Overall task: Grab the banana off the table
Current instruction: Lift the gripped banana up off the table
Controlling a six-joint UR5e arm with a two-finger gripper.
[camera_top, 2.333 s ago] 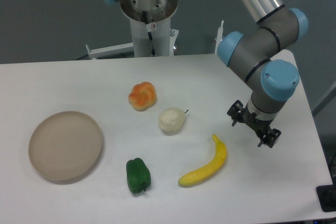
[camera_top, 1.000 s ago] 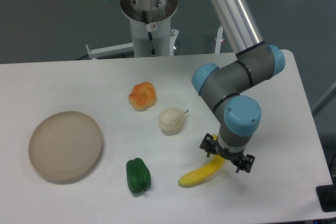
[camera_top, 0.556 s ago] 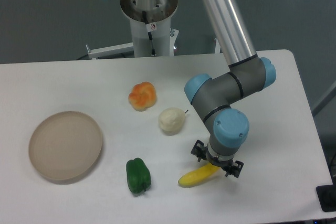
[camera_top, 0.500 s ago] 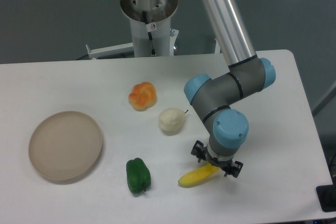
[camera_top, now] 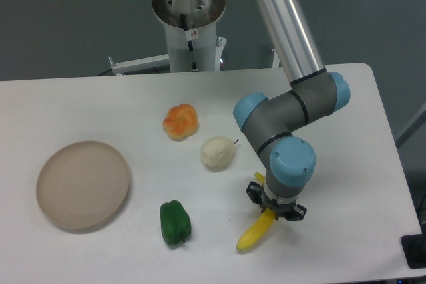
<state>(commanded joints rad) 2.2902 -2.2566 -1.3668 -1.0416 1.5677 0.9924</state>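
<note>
The yellow banana [camera_top: 254, 236] lies near the front right of the white table [camera_top: 353, 177], angled from upper right to lower left. Its upper half is hidden under the arm's wrist, and only a small yellow tip [camera_top: 258, 177] shows beyond it. My gripper [camera_top: 275, 209] points straight down over the banana's middle, with its black fingers drawn in against the banana's sides, shut on it. I cannot tell whether the banana's lower end rests on the table.
A green pepper [camera_top: 175, 223] sits to the left of the banana. A white pear-shaped fruit [camera_top: 217, 152] and an orange lumpy fruit [camera_top: 180, 122] lie further back. A round beige plate [camera_top: 83, 184] is at the left. The robot base [camera_top: 190, 18] stands behind the table.
The arm swept in from the right and came down over the banana. In the last half second the fingers closed in and the banana swung from nearly flat to a steeper diagonal.
</note>
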